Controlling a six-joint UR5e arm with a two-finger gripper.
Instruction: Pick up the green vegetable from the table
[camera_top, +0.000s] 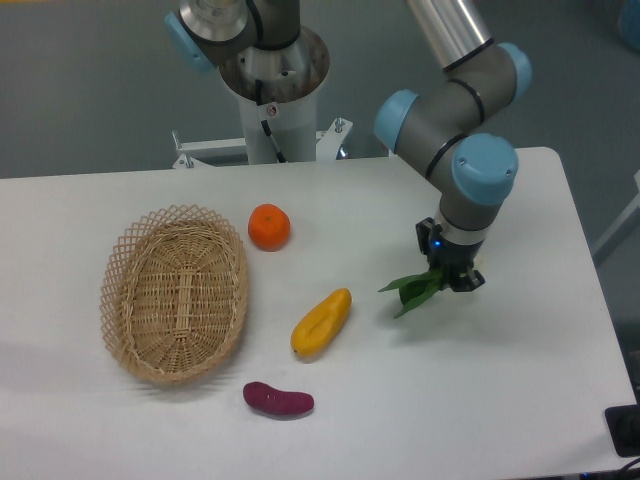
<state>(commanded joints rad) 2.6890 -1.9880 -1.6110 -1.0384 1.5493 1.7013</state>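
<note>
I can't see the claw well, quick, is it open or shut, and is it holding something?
Gripper: right at the stalk end of the green vegetable, seemingly closed on it and holding it up off the table.

**Open table right and front of the arm**

Bare table (530, 400) is lying to the right of and in front of the gripper (452, 277). To its left, a yellow fruit (321, 322), orange (269, 227), purple sweet potato (278, 400) and wicker basket (175, 293) are crowding the way.
</note>
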